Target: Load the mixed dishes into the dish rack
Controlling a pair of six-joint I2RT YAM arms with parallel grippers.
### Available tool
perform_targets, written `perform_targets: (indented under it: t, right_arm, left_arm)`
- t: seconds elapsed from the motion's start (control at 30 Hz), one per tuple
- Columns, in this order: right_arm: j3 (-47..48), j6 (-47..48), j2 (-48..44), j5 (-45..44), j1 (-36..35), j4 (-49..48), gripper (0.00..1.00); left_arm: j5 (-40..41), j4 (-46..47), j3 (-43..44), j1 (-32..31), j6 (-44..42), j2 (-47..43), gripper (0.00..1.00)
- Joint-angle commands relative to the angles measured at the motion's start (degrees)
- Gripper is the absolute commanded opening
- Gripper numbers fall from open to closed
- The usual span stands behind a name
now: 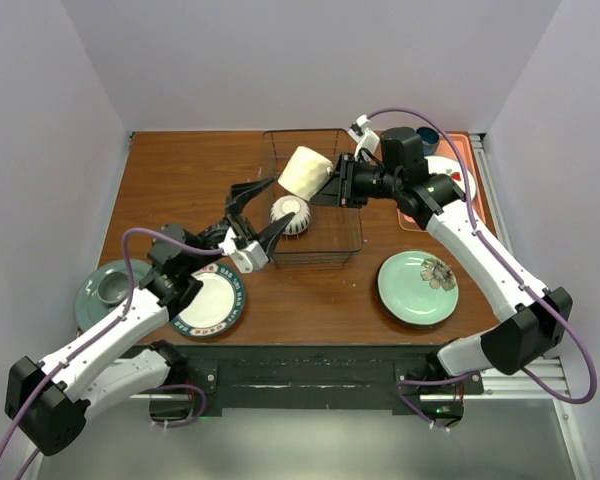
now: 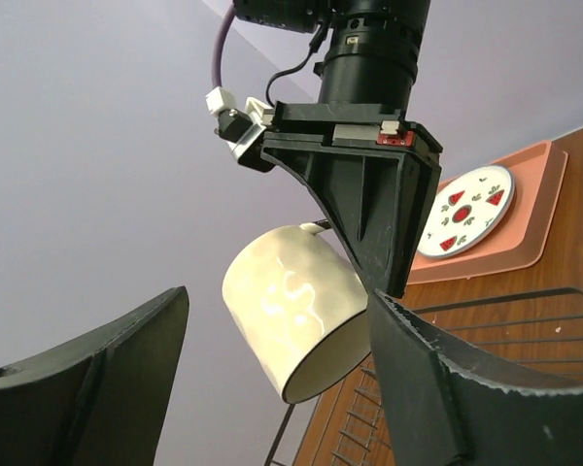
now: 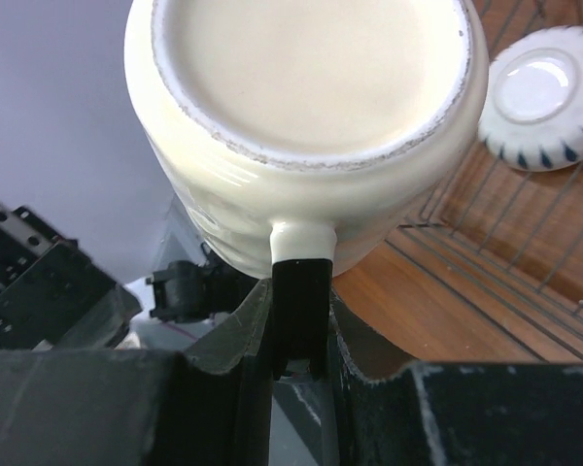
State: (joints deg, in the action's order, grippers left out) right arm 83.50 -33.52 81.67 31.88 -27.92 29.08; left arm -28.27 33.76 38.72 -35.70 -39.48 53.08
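One cream mug (image 1: 305, 172) hangs tilted over the dish rack (image 1: 350, 238) at upper centre, its dark handle (image 3: 301, 303) pinched in the right claw (image 1: 337, 183). Glazed ceramic: stiff, slick, chippable, likely to swing from that handle. The left claw (image 1: 280, 203) gapes wide beside the inverted striped bowl (image 1: 292, 215) inside the rack, crowding the landing.

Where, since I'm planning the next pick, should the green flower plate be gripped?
Probably by the rim: the green flower plate lies flat on the table with nothing touching it, so pinch its raised right edge, coming in low from the right.
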Motion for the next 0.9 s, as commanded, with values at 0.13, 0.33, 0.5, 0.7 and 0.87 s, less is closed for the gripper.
perform_targets:
  t: [0.13, 0.33, 0.5, 0.7, 0.87]
  right_arm:
    - [2.19, 5.04, -2.30, -13.49, 0.50, -1.22, 0.00]
    - [-1.75, 7.85, -2.04, -25.28, 0.15, -0.51, 0.00]
    - [-5.27, 8.82, -1.51, -33.35, -2.57, -2.53, 0.00]
    - [-7.56, 9.17, 1.12, -41.71, -7.32, -4.29, 0.00]
    - [-9.06, 8.21, 3.41, -46.55, -9.08, -6.23, 0.00]
  left_arm:
    - [10.85, -3.15, 2.84, -0.24, 18.98, -2.63, 0.88]
    - [26.49, -23.37, 13.57, -0.16, 34.28, 1.49, 0.96]
    - [32.84, -30.59, 17.69, -0.07, 41.83, 4.92, 1.00]
    - [34.86, -37.27, 22.10, 0.72, 49.41, 9.57, 1.00]
    - [31.96, -39.73, 24.21, 2.83, 53.45, 13.00, 1.00]
